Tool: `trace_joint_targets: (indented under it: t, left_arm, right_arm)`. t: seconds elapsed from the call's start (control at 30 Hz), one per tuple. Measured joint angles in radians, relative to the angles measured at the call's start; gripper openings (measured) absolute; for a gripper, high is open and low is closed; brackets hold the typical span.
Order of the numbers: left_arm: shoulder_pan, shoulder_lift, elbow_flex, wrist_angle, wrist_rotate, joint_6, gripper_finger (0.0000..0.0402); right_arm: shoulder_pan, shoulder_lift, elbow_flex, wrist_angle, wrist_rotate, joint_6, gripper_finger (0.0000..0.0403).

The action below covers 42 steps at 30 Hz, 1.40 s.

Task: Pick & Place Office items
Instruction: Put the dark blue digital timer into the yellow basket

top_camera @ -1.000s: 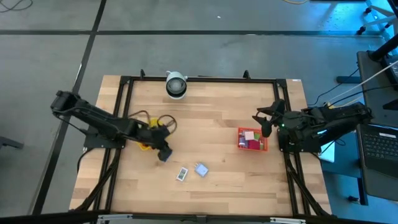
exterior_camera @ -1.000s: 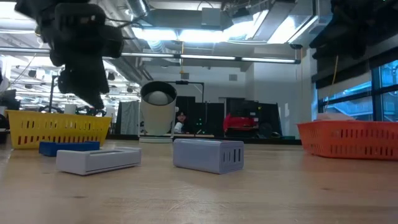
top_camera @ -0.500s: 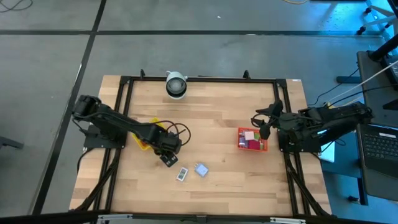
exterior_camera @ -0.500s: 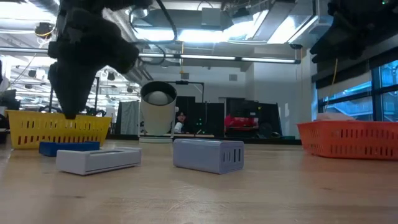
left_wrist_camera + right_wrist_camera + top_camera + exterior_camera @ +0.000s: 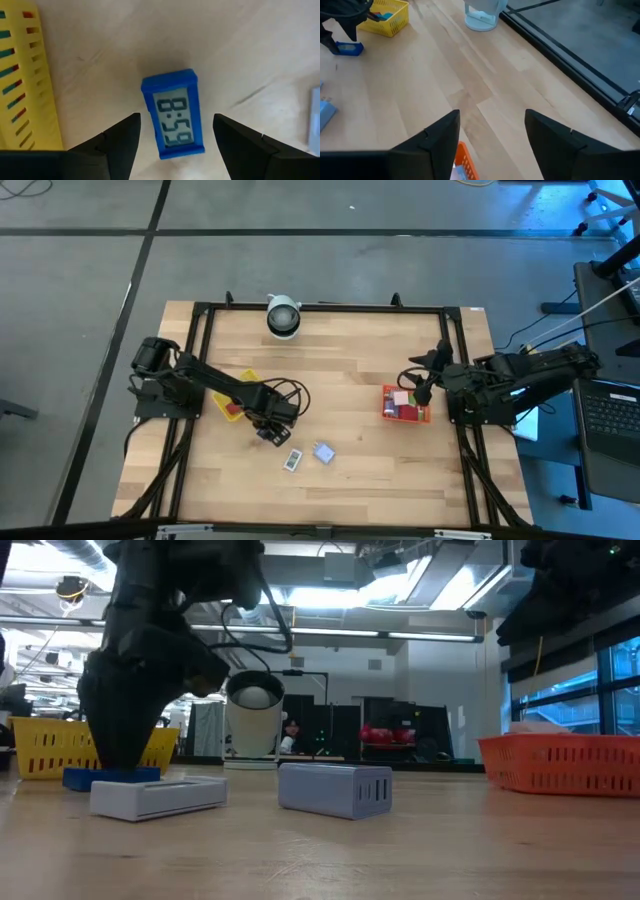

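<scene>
— Blue clock (image 5: 173,114) is seen flat on the wood, between the spread fingers of the left gripper (image 5: 175,137), beside the yellow tray (image 5: 25,80).

— Risk noted?

— An off-centre closure could skid it. Farther off, the right gripper (image 5: 492,130) is held wide above the orange tray (image 5: 405,404).

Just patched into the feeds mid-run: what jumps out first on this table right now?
The left gripper hangs open right over a blue digital clock lying flat on the wood beside the yellow tray, one finger on each side. Two pale pieces, white and pale blue, lie just in front. The right gripper waits open by the red-orange tray.
</scene>
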Motion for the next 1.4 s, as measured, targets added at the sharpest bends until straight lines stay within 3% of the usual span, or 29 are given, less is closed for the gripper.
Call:
trace_joint_targets:
  t: [0.43,0.83,1.27,1.4]
  left_arm:
    - [0.001,0.015,0.0,0.007,-0.053,-0.001,0.0249]
    - [0.001,0.091,0.003,0.011,-0.017,0.031,0.0246]
    - [0.003,0.011,-0.003,0.055,-0.073,0.022,0.0154]
    - [0.004,-0.021,-0.003,0.089,-0.098,0.022,0.0147]
  right_arm:
    - [0.031,0.007,0.0,0.024,0.004,-0.021,0.0204]
    - [0.031,0.007,0.0,0.023,-0.001,-0.02,0.0204]
    - [0.031,0.006,-0.001,0.023,-0.004,-0.019,0.0204]
    - [0.031,0.007,-0.001,0.023,-0.003,-0.019,0.0204]
